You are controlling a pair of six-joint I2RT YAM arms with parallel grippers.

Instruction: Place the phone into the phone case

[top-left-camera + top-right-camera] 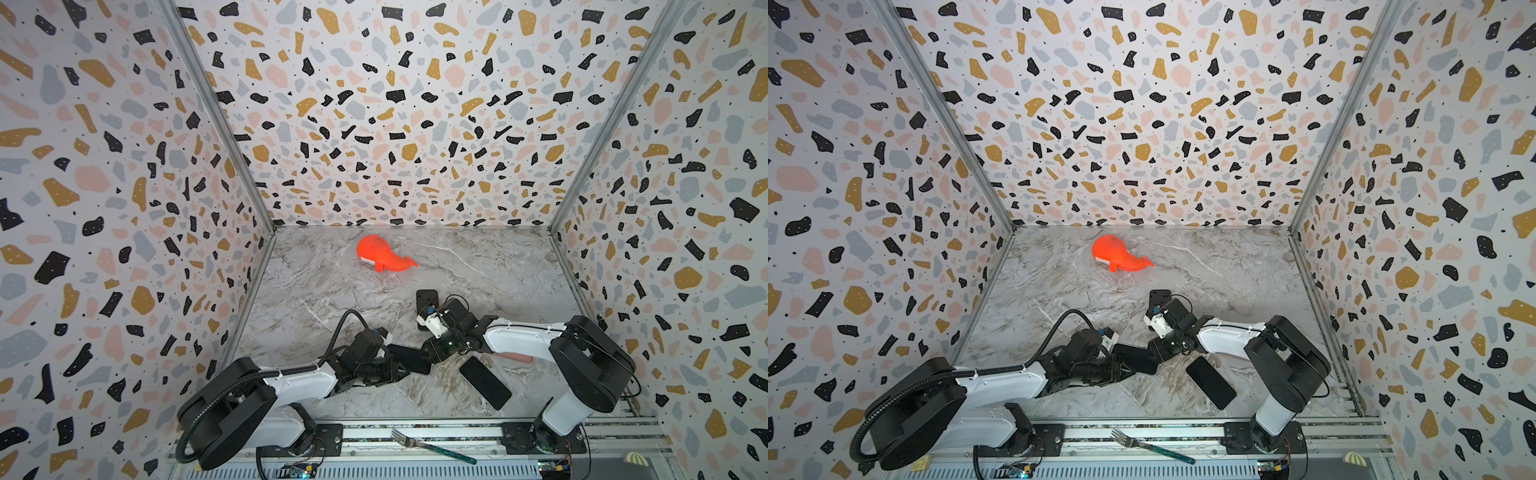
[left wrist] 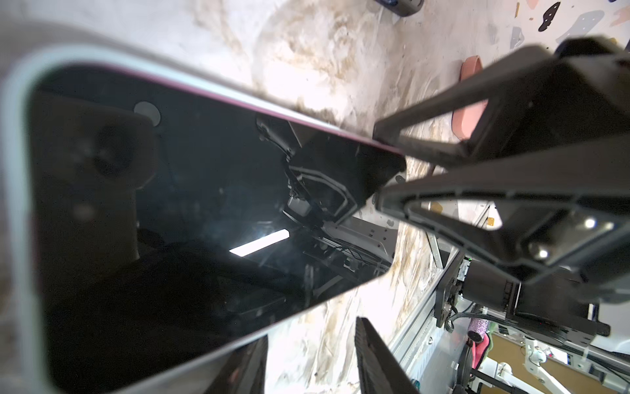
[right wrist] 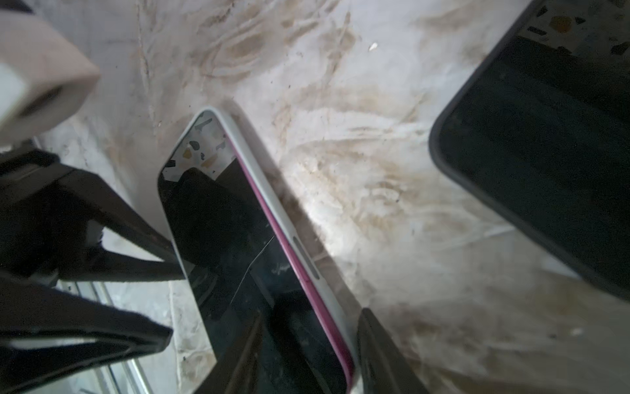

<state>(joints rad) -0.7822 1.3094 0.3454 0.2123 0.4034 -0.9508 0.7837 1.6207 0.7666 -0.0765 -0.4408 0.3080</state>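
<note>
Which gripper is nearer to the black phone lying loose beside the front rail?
Right. The right gripper sits just left of the black phone in a top view, near its far corner; the left gripper lies farther left, past the other phone.

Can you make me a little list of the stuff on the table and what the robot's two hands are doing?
phone: dark screen, pink edge, sitting in a pale case on the marble table
left gripper: at one end of the phone, grip unclear
right gripper: fingers straddle the other end, grip unclear
black phone: flat on the table, untouched
orange whale toy: alone at the back
fork: on the front metal rail
</note>
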